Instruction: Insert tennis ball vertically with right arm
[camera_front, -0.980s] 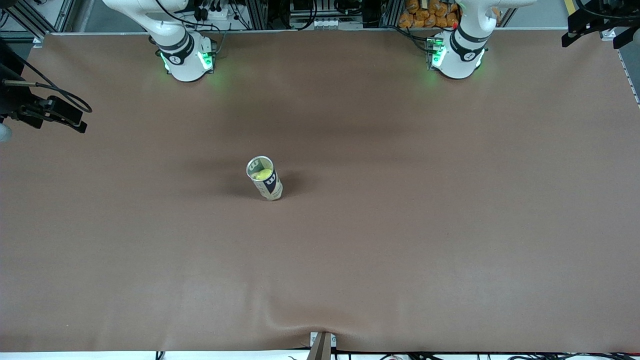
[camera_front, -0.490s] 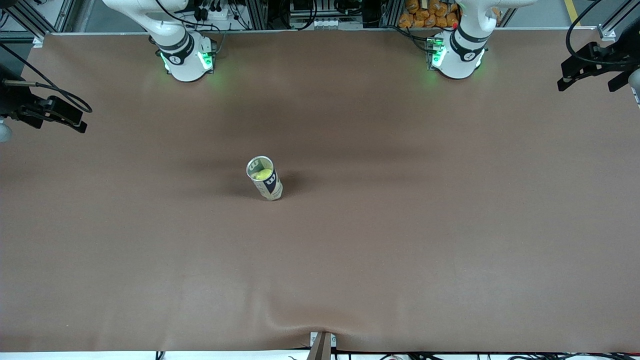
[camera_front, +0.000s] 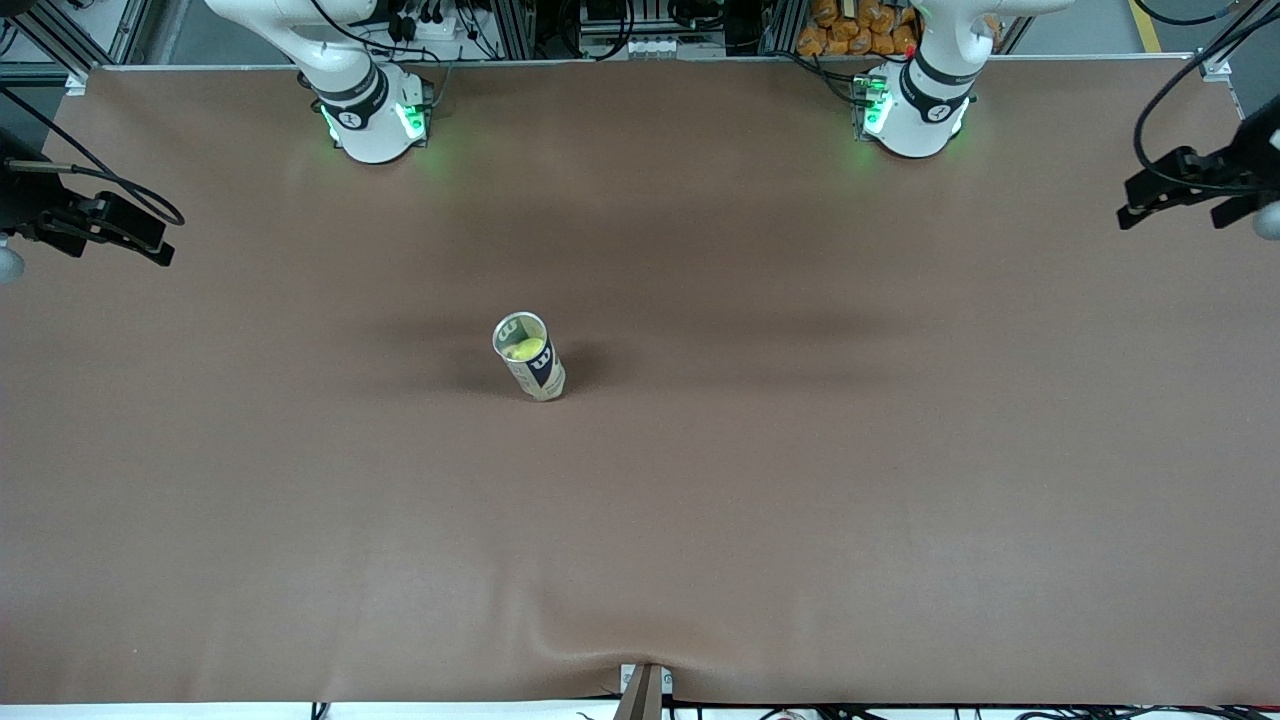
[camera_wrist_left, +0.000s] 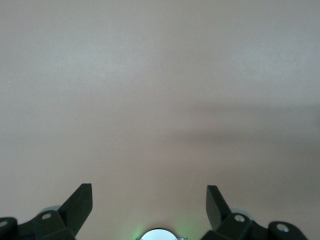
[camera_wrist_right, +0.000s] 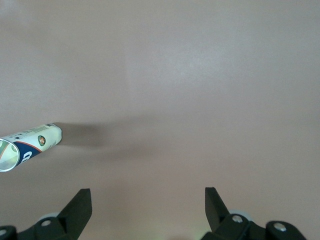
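A tennis ball can (camera_front: 530, 358) stands upright near the middle of the brown table, its mouth open at the top. A yellow tennis ball (camera_front: 522, 349) sits inside it, just below the rim. My right gripper (camera_front: 160, 245) hangs open and empty over the table's edge at the right arm's end, well apart from the can. In the right wrist view its fingers (camera_wrist_right: 80, 207) stand wide apart, with the can (camera_wrist_right: 31, 144) off to one side. My left gripper (camera_front: 1130, 205) hovers open and empty over the left arm's end of the table, above bare tabletop (camera_wrist_left: 160, 100).
The brown mat (camera_front: 800, 450) covers the whole table, with a wrinkle and a clamp (camera_front: 645, 685) at the edge nearest the front camera. Both arm bases (camera_front: 375, 115) (camera_front: 915, 110) glow green along the table's edge farthest from the front camera.
The left gripper has moved along the left arm's end of the table, lower in the front view. The right gripper and the can have stayed put.
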